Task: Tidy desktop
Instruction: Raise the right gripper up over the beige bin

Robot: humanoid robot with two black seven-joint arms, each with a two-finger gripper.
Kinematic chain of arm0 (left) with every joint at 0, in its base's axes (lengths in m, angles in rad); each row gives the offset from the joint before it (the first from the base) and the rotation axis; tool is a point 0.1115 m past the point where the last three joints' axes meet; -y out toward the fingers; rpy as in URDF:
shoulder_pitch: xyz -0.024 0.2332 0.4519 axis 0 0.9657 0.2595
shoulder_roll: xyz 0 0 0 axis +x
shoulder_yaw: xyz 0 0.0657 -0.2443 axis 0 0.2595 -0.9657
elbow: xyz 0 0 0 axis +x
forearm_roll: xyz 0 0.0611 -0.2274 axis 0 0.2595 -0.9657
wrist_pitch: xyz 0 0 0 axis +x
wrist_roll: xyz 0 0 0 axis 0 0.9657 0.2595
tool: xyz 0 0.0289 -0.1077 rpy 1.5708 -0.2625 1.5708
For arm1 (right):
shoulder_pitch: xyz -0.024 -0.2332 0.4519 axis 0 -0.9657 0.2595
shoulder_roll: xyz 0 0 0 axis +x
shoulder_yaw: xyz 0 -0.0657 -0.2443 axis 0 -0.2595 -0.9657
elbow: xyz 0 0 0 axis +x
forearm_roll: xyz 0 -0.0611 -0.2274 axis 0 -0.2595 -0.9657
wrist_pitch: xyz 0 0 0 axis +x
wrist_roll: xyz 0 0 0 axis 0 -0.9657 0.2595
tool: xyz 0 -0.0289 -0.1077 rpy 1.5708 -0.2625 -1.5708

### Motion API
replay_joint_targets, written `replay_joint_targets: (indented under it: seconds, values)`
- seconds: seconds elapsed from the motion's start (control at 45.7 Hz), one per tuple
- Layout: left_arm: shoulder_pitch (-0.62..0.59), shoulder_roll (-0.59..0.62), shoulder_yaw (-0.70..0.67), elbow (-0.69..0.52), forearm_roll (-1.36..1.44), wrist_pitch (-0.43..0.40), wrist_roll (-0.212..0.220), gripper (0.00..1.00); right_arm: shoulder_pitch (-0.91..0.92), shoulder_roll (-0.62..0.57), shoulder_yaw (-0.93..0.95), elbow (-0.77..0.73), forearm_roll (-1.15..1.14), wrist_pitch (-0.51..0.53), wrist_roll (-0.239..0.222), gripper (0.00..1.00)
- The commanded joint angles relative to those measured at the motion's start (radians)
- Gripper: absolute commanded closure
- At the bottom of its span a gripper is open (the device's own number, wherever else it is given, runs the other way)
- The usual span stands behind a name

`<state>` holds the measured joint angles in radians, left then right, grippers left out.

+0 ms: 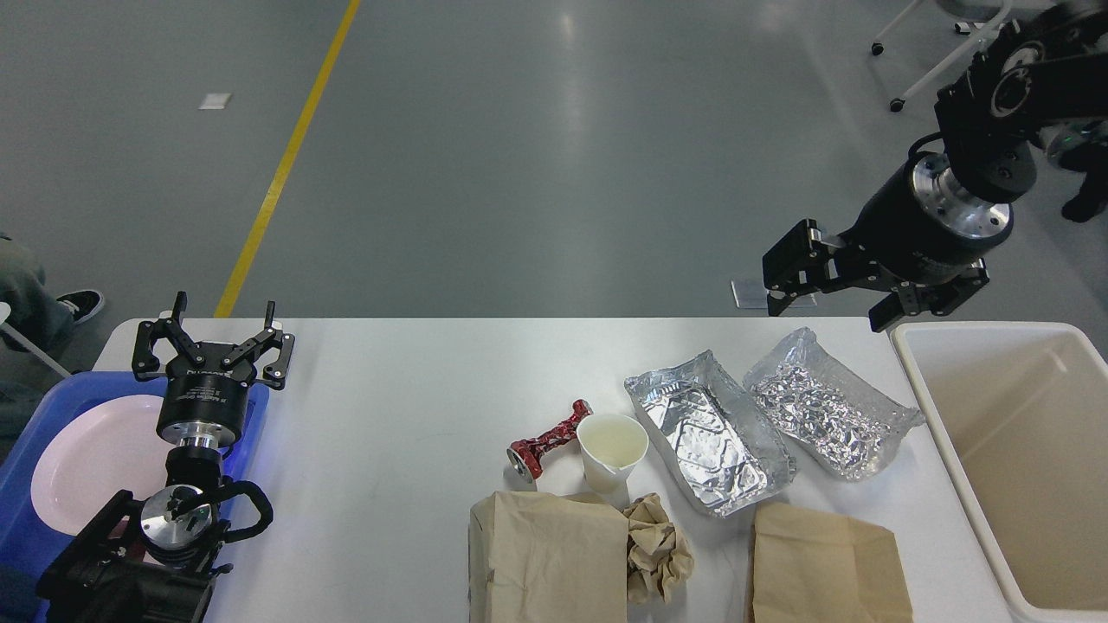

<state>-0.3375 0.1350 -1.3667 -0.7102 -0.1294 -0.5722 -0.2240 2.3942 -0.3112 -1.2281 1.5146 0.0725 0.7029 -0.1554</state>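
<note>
I am looking down at the desktop (389,415), a wide white table filling the lower half of the view. My right claw (835,290) is hovering above the far edge of it, fingers spread wide and holding nothing. The litter is lying below and toward me from that claw: two crumpled foil trays (705,433) (831,407) side by side (their long sides running at a slant, away to the left and near to the right), then a paper cup (611,450), a crushed red can (547,439) and brown paper bags (547,558). The cream bin (1013,450) is sitting just to the right of the trays. My left claw (212,333) is also wide open and empty, hanging over a blue tray (26,536) holding a white plate (95,463), well apart from the litter. I am judging the right arm nearer.
</note>
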Motion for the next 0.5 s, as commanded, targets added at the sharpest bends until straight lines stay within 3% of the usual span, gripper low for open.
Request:
replay_joint_targets:
  seconds: [0.0,0.131,0.481]
  values:
    - [0.0,0.0,0.0,0.0,-0.001,0.0,0.0,0.04,0.134,0.012,0.001,0.11,0.041,0.036,-0.093,0.0]
    - [0.0,0.0,0.0,0.0,0.001,0.0,0.0,0.04,0.249,0.04,0.004,0.203,0.046,0.075,-0.136,0.0]
    - [0.0,0.0,0.0,0.0,-0.001,0.0,0.002,0.04,0.249,0.046,0.001,0.231,0.047,0.165,-0.139,0.0]
